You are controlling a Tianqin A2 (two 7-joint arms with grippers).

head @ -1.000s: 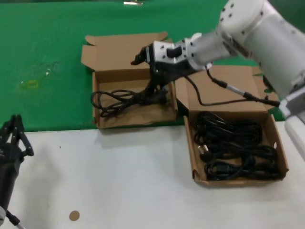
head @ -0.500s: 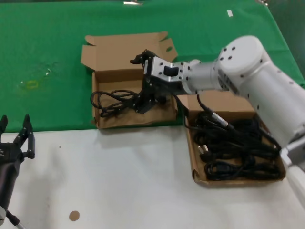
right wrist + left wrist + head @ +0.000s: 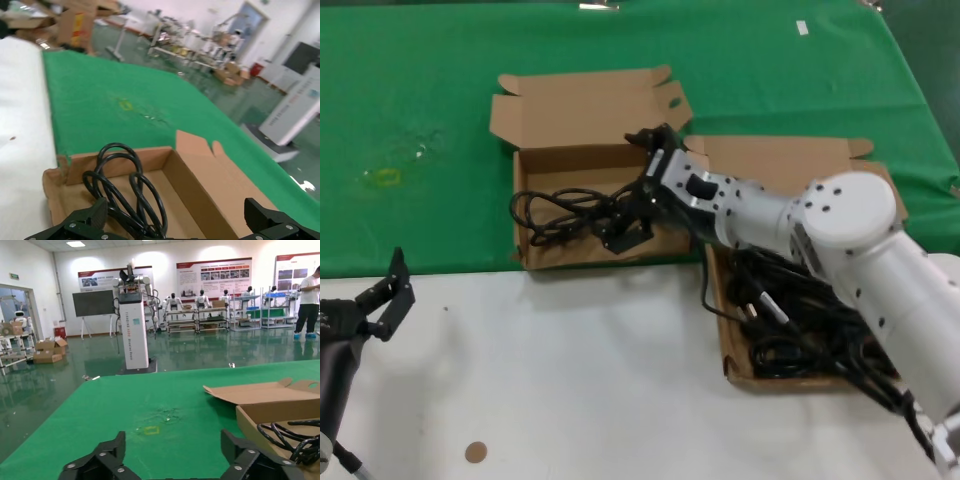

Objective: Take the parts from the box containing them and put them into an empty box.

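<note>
Landmark: the empty box [image 3: 582,215], the squarer carton lying on the green cloth [image 3: 440,90]; every place below was taken from it.
Step in hand: delivery. One cord [image 3: 560,212] already lay coiled in that carton's tray, so the carton was no longer truly empty.
Right gripper [image 3: 628,226]: low inside the tray, near its right front corner, just beside the cord's plug end. In the right wrist view its fingers [image 3: 82,222] were spread wide with the cord [image 3: 125,192] lying loose between them, so it looked released, gripping nothing.
Source: the box containing them [image 3: 800,330] sat just right of the carton, partly hidden under the right arm, with a tangle of parts [image 3: 810,320] inside.
Next move, as judged: lift clear of the tray without snagging the loops, swing right, and take another cord.
In the way: the carton's right wall and the arm's own cable draped over the source tangle.
Left gripper [image 3: 382,303]: parked over the white table [image 3: 580,380], well to the carton's front left, fingers parted, idle.
</note>
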